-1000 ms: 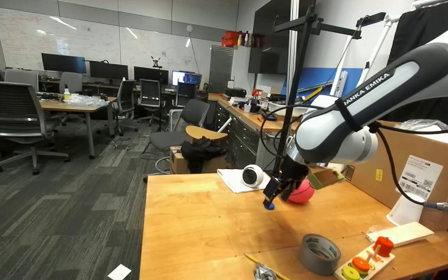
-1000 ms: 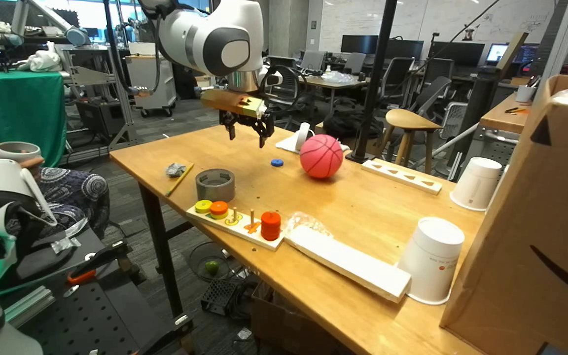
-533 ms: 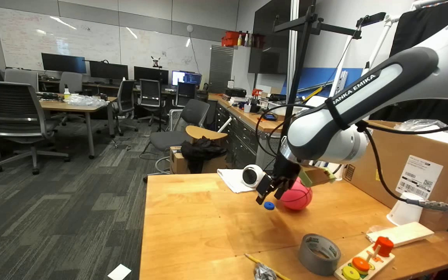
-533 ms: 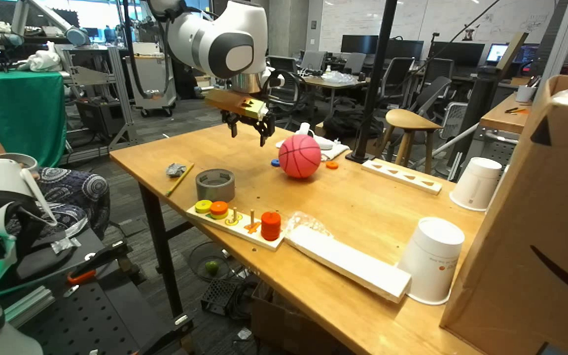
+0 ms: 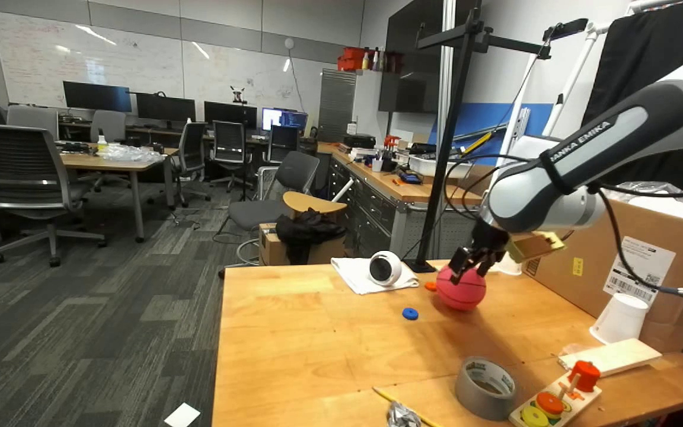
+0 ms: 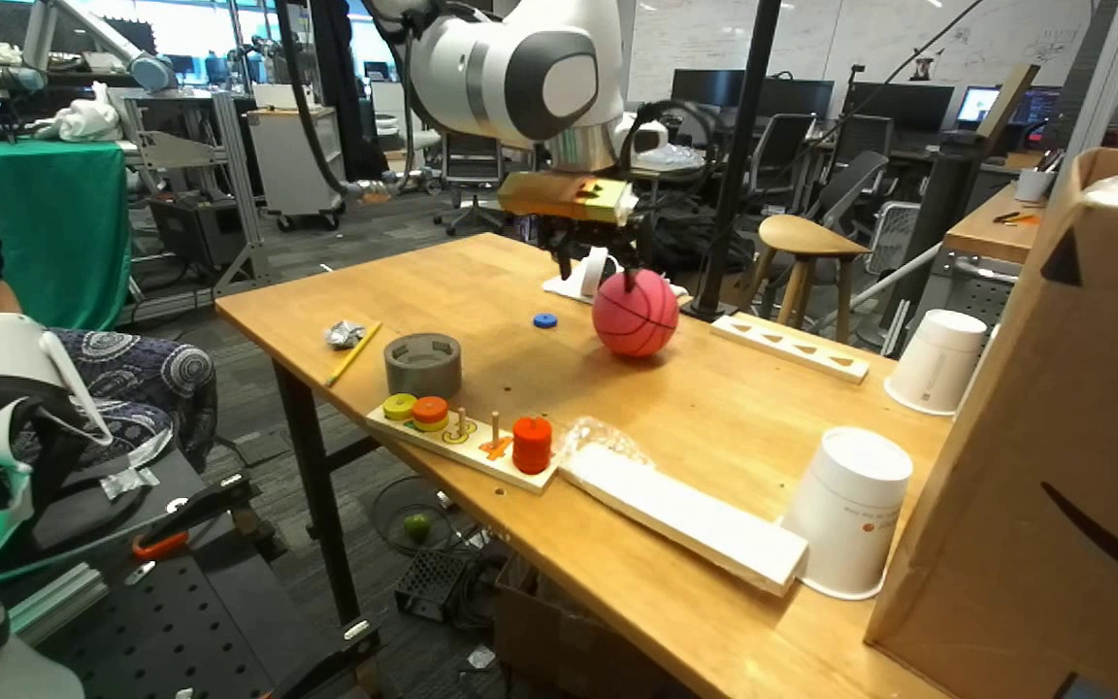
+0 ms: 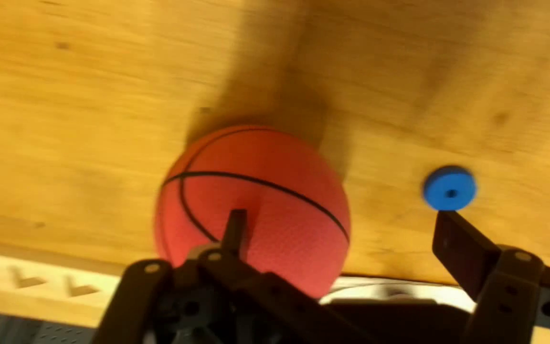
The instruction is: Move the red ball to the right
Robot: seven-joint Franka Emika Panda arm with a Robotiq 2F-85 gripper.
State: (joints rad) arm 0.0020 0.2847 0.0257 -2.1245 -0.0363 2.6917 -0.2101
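Observation:
The red ball (image 6: 641,325), with black basketball lines, rests on the wooden table near its back edge. It also shows in an exterior view (image 5: 463,296) and in the wrist view (image 7: 280,215). My gripper (image 6: 596,279) is open and empty, pointing down at the ball. In the wrist view the jaws (image 7: 342,214) are wide apart. One finger is over the ball's top; the other is off to its side, towards the blue disc. In an exterior view the gripper (image 5: 469,276) overlaps the ball's top. I cannot tell if the finger touches it.
A blue disc (image 6: 544,320) and an orange disc (image 5: 431,286) lie near the ball. A white device (image 5: 385,268) on a cloth and a black pole (image 6: 736,165) stand behind. A cutout strip (image 6: 792,348), cups (image 6: 937,359), a cardboard box (image 6: 1035,437), tape (image 6: 423,366) and peg toy (image 6: 462,445) are around.
The ball rolled left in both exterior views, then back right to near its earlier spot. My gripper moved slightly left, then clearly right, ending over the ball. It stayed open.

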